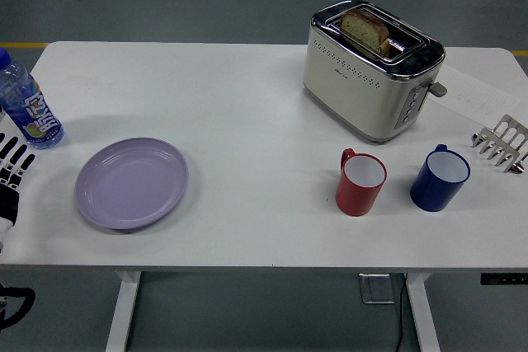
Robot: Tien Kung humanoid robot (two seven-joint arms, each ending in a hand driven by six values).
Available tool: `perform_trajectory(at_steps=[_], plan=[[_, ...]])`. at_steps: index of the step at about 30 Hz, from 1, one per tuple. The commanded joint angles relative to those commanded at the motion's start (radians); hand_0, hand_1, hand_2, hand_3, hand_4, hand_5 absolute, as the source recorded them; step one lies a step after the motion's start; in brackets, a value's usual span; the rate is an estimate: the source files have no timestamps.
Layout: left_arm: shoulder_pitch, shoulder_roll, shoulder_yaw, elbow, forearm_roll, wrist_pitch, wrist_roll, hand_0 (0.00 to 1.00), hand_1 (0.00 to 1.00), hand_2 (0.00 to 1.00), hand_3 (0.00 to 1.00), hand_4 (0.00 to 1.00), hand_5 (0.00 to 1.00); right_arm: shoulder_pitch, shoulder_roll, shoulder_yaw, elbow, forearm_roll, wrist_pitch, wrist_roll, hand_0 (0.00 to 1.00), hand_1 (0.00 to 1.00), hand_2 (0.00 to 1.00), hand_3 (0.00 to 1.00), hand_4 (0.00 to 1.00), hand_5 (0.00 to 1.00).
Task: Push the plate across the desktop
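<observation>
Left hand (11, 172): enters at the near left edge of the bench (247, 113). Its fingers (16, 158) are extended and slightly spread, holding nothing. They rest over the bench surface, just left of the plate and apart from it.

Right hand (503, 144): out of view. A metal rack stands just right of the blue mug.

Plate (132, 183): lilac, round, empty. It lies flat at the near left of the bench, close to the near edge.

Red mug (361, 181): upright, right of centre, white inside, nothing visible in it. Handle faces far left.

Blue mug (440, 178): upright, just right of the red mug and apart from it, white inside, nothing visible in it.

Water bottle (27, 106): upright at the left edge, beyond the left hand, blue cap fitted.

Toaster (371, 70): cream and chrome, at the far right. One slice of bread (365, 30) stands in a slot.
</observation>
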State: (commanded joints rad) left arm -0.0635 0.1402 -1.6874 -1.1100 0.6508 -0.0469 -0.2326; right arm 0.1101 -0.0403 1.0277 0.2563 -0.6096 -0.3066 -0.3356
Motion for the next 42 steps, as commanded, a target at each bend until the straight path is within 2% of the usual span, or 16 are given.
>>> perform_trajectory(at_steps=[6, 14, 24, 36, 42], plan=[[0.000, -0.014, 0.023, 0.005, 0.011, -0.006, -0.004, 0.753, 0.788, 0.756, 0.686, 0.617, 0.998, 0.001, 0.000, 0.000, 0.000, -0.002, 0.001, 0.001, 0.577, 0.517, 0.609, 0.568, 0.217, 0.533], [0.004, -0.015, 0.073, 0.023, 0.002, -0.006, -0.020, 0.747, 0.787, 0.749, 0.682, 0.609, 0.998, -0.001, 0.001, 0.004, 0.001, -0.011, 0.002, -0.002, 0.577, 0.517, 0.609, 0.567, 0.217, 0.533], [0.003, -0.034, 0.109, 0.029, 0.010, 0.001, -0.030, 0.749, 0.784, 0.749, 0.677, 0.598, 0.998, -0.005, 0.002, 0.010, 0.002, -0.023, 0.002, -0.009, 0.577, 0.517, 0.609, 0.568, 0.218, 0.533], [0.002, -0.079, 0.130, 0.035, 0.013, 0.005, -0.040, 0.750, 0.782, 0.749, 0.676, 0.593, 0.998, -0.014, 0.003, 0.017, 0.003, -0.038, 0.003, -0.014, 0.577, 0.517, 0.609, 0.568, 0.218, 0.533], [-0.011, -0.093, 0.151, 0.038, 0.010, 0.009, -0.045, 0.752, 0.782, 0.751, 0.677, 0.587, 0.998, -0.011, 0.002, 0.012, 0.002, -0.031, 0.004, -0.010, 0.577, 0.517, 0.609, 0.567, 0.217, 0.532]])
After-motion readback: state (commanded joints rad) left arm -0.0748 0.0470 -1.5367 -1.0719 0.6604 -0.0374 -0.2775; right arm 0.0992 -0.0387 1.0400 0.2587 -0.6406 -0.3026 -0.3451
